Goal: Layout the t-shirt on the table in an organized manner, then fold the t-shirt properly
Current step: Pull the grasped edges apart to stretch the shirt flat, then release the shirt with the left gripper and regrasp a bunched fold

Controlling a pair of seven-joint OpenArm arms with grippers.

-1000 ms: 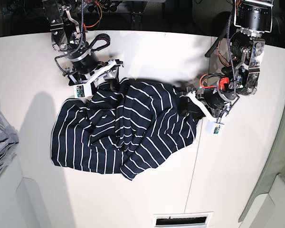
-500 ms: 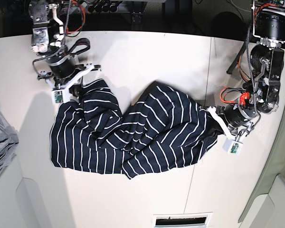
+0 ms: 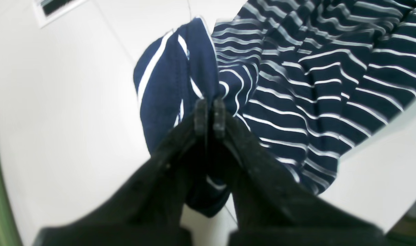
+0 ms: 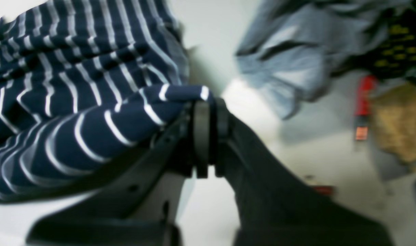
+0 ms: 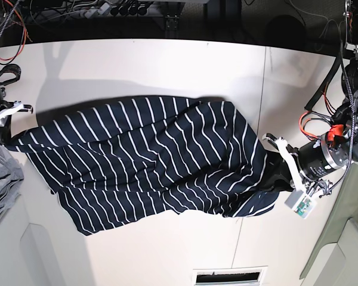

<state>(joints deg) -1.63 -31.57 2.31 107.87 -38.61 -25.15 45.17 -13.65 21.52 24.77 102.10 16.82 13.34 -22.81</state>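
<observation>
— T-shirt (image 5: 149, 161) first: where is it lying?

— Stretched wide across the middle of the table (image 5: 167, 65), running from the left edge to just past the seam line on the right side. Dark navy with thin white stripes, still wrinkled, with a lower corner hanging toward the near edge on the left.

— Who has hold of it?

— Both arms. The left gripper (image 3: 209, 116) is clamped tight on a bunched fold of the striped fabric; in its wrist view the two black fingers (image 3: 200, 118) meet with cloth pinched between them. In the base view that gripper (image 5: 273, 170) sits at the shirt's right end, near the table's right edge.

— And the other one?

— The right gripper (image 4: 208, 136) is closed as well, with a fold of navy fabric draped over and caught at its fingertips. From the base view that gripper (image 5: 6, 128) is at the far left edge of the table, where the shirt's end tapers to a point.

— Is the cloth flat on the table there?

— Not at the ends; the grippers hold them up off the table. Through the middle it rests on the tabletop.

— Anything else around?

— A plain grey cloth (image 5: 0, 179) lies bunched at the left edge, just beside the shirt's left end. The same grey cloth (image 4: 283, 68) shows blurred in the right wrist view beyond the gripper. A vent grille (image 5: 230, 276) sits at the near edge, apart from the shirt.
</observation>
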